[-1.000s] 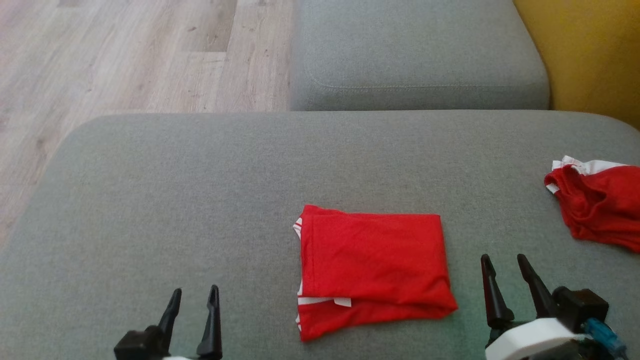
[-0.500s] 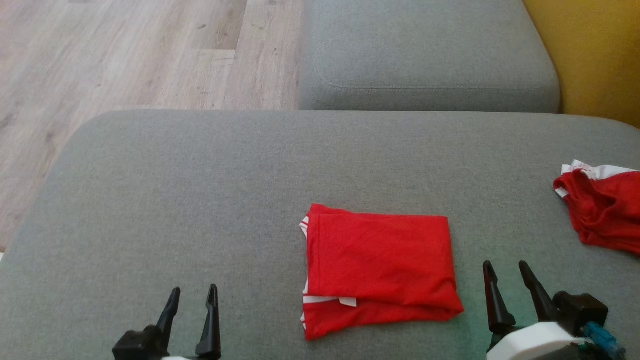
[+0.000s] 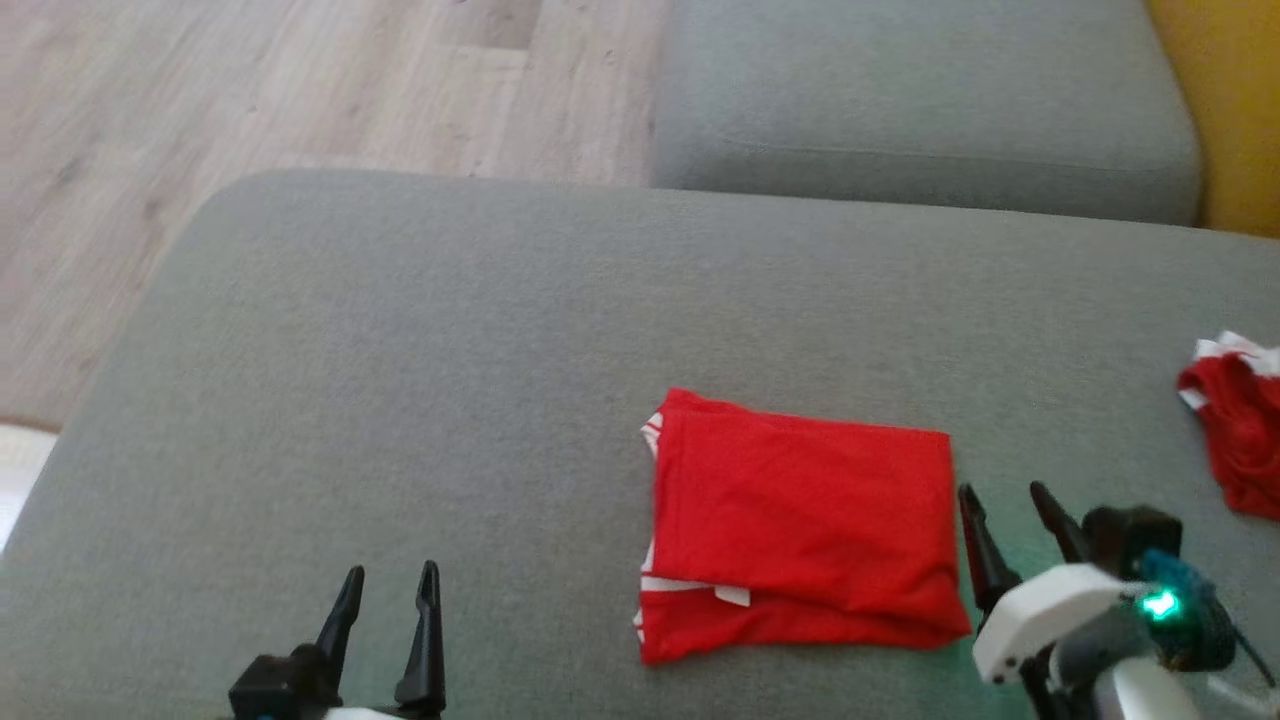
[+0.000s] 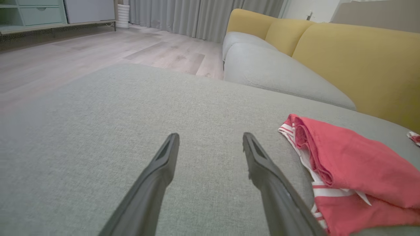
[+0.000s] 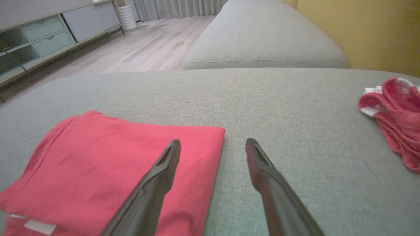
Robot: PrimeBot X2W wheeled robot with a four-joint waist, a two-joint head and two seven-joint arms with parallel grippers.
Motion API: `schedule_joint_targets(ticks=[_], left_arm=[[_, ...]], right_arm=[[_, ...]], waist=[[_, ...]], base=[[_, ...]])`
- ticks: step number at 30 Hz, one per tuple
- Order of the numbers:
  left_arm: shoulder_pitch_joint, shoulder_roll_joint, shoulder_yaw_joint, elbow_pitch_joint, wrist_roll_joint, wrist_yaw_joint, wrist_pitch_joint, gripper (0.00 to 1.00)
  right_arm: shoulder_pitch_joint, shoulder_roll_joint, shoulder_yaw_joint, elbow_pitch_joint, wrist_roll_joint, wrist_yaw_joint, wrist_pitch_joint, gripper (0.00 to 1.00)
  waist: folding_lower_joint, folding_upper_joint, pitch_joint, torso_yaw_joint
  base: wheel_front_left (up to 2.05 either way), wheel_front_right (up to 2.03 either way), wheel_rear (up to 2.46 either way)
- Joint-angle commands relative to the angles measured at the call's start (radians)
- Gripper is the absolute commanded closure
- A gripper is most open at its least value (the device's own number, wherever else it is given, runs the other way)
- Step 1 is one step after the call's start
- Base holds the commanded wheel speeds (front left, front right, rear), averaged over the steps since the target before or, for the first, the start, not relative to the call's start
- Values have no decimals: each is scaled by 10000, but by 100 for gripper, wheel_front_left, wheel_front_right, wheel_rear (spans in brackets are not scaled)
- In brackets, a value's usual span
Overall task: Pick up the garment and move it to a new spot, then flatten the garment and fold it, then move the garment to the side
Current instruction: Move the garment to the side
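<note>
I have the folded red garment (image 3: pixel 800 535) lying flat on the big grey cushion (image 3: pixel 450 380), towards its near edge and somewhat right of the middle. It is a neat rectangle. White-striped trim peeks out along its left side, and a small white label shows at the near left corner, where a lower layer sticks out under the top fold.

My right gripper (image 3: pixel 1001 487) sits just beside the garment's right edge, fingers spread wide with nothing between them. From the right wrist camera I see its left finger over the right border of the cloth and its right finger over bare cushion, so the garment's edge runs between the two. I cannot tell whether the fingertips touch the fabric or hang just above it.

My left gripper (image 3: pixel 392 568) is low at the cushion's near edge, well apart from the garment on its left, fingers likewise parted and empty. Through the left wrist camera the cloth lies off to the right of both fingers, with bare cushion beneath them.

A second red garment (image 3: pixel 1235 440), crumpled with some white showing, lies at the cushion's right edge, well apart from the folded one. Beyond the far edge are another grey seat cushion (image 3: pixel 920 110), a yellow backrest (image 3: pixel 1240 100) and pale wooden floor (image 3: pixel 300 90).
</note>
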Motion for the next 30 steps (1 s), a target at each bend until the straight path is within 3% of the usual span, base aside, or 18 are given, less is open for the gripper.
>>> schedule_joint_targets(ticks=[1, 6, 15, 16, 17, 18, 20, 25, 30], left_arm=[[-616, 23, 376, -304, 109, 34, -71, 0], [-674, -43, 417, -240, 95, 48, -80, 0], [-638, -44, 637, -219, 102, 55, -108, 0], [-632, -50, 663, -223, 109, 60, -111, 0], [-626, -58, 688, -227, 116, 62, -113, 0], [-624, -69, 704, -228, 126, 62, -116, 0], [-627, -96, 723, -240, 151, 49, -120, 0], [-683, -175, 759, -240, 216, -18, -127, 0], [-717, -285, 840, -351, 319, -16, -133, 0]], right_arm=[[-712, -64, 29, 29, -85, 65, 202, 0], [-1077, -64, -385, 1144, 31, 65, 712, 0], [-1558, -64, -308, 2524, 397, 65, 781, 0], [-1634, -64, -261, 2651, 458, 65, 811, 4], [-1710, -64, -211, 2776, 522, 65, 845, 53], [-1792, -64, -153, 2882, 574, 65, 860, 60], [-1956, -64, -75, 3050, 643, 65, 820, 96], [-2442, -64, -210, 3129, 491, 65, 526, 100], [-2836, -64, -689, 2782, -127, 65, 466, 100]], waist=[[-1, -1, 238, 374], [-1, -1, 490, 936], [-1, -1, 729, 1274], [-1, -1, 753, 1259], [-1, -1, 771, 1234], [-1, -1, 791, 1192], [-1, -1, 821, 1062], [-1, -1, 958, 478], [-1, -1, 1186, -591]], base=[[0, 0, 0], [0, 0, 0], [0, 0, 0], [0, 0, 0], [0, 0, 0], [0, 0, 0], [0, 0, 0], [0, 0, 0], [0, 0, 0]])
